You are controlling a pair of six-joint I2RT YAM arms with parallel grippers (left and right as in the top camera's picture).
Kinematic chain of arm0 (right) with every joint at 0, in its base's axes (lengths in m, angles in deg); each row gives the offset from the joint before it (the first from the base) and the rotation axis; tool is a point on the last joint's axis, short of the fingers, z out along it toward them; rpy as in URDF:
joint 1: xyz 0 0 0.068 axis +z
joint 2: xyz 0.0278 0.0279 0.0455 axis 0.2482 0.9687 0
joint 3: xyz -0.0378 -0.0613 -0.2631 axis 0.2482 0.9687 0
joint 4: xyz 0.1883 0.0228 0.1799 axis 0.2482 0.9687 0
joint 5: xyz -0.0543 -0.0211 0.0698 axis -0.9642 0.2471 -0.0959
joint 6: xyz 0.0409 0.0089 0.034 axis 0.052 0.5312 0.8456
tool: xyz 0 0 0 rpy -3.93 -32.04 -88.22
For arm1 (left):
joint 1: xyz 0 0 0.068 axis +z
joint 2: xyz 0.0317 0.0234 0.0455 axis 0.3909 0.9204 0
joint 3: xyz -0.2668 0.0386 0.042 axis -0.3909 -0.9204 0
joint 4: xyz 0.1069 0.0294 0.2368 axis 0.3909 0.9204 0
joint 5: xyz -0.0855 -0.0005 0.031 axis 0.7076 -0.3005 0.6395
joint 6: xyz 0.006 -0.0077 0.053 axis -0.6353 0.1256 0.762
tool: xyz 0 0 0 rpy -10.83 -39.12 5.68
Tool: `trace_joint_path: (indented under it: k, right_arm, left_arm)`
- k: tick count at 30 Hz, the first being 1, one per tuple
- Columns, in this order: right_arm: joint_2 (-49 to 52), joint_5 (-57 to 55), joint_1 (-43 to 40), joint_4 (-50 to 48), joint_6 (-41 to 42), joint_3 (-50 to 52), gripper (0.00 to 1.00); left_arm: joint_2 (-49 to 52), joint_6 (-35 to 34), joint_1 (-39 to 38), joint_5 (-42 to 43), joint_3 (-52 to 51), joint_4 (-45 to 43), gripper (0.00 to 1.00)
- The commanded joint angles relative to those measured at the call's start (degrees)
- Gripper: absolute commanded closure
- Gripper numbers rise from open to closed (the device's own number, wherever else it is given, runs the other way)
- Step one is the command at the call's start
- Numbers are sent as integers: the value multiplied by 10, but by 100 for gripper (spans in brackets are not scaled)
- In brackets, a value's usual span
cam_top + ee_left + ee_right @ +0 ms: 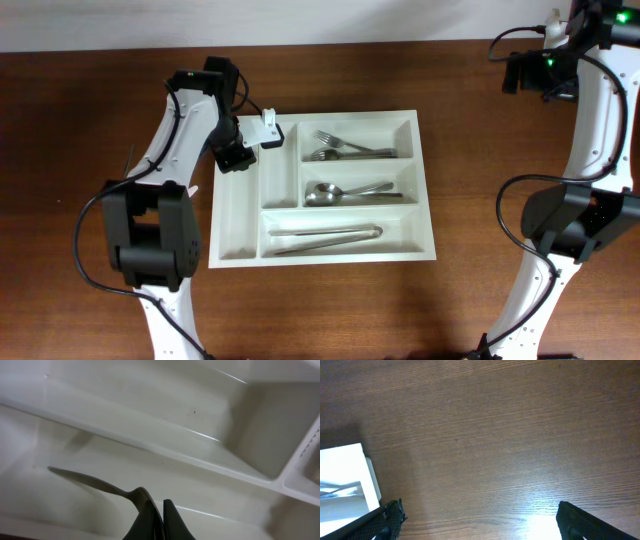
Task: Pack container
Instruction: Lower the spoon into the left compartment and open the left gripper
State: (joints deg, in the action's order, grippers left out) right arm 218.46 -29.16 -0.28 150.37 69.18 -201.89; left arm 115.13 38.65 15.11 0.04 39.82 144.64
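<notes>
The container is a white plastic cutlery tray in the middle of the wooden table. My left gripper hovers over its narrow upright compartments at the left end. In the left wrist view the left gripper is shut on a slim metal utensil, seemingly a spoon, whose handle points left just above the container's floor. My right gripper is far off at the back right. Its fingers stand wide open over bare wood, with nothing between them.
Forks lie in the upper short compartment, spoons in the one below, and metal tongs in the long front compartment. A corner of the tray shows at the left of the right wrist view. Both arm bases stand at the table's front.
</notes>
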Motion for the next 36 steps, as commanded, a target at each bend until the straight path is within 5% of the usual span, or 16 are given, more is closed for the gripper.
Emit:
trace_joint_path:
  k: [1, 7, 12, 20, 30, 36]
  right_arm:
    - [-10, 3, -1, 0, 7, -8, 1]
    - [-10, 3, -1, 0, 7, -8, 1]
    - [-10, 3, -1, 0, 7, -8, 1]
    - [-10, 3, -1, 0, 7, -8, 1]
    - [-10, 3, -1, 0, 7, -8, 1]
    - [-10, 3, -1, 0, 7, -8, 1]
  left_arm:
    - [6, 9, 4, 19, -41, -6, 98]
    - [6, 9, 4, 20, -59, -15, 98]
    - [6, 9, 4, 16, -59, -15, 84]
    - [6, 9, 4, 16, -59, -16, 33]
    - [6, -3, 4, 16, -25, -21, 32]
    - [6, -81, 5, -12, 70, -20, 32]
